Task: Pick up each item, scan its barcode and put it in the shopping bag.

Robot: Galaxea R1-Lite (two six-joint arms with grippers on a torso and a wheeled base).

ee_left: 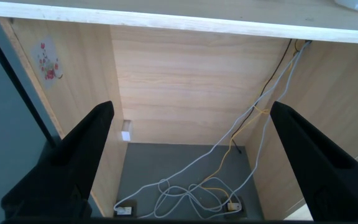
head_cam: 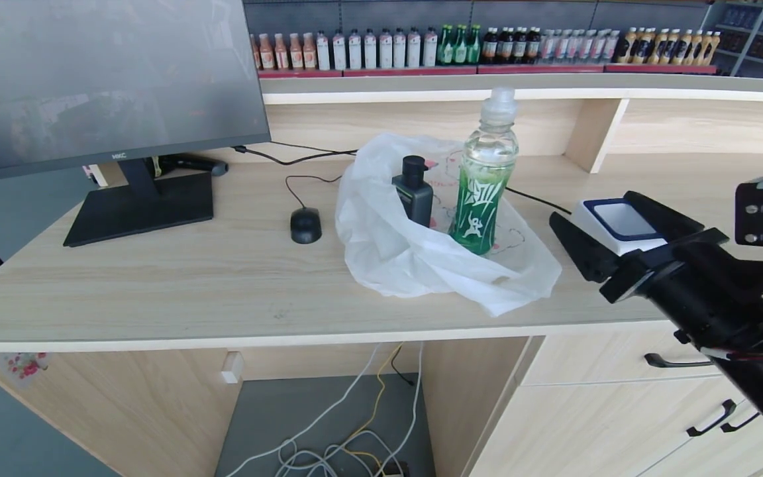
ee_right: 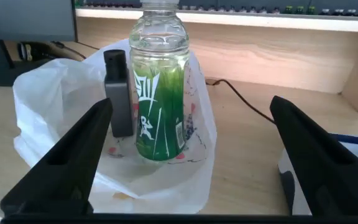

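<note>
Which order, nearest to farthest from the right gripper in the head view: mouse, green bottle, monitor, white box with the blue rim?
From the right gripper:
1. white box with the blue rim, right by its open fingers, on the right.
2. green bottle, standing in the shopping bag, mid-picture.
3. mouse, left of the bag.
4. monitor, far left.

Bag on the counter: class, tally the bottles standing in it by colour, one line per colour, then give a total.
Green bottle: 1
Black bottle: 1
Total: 2, both upright in the bag.
</note>
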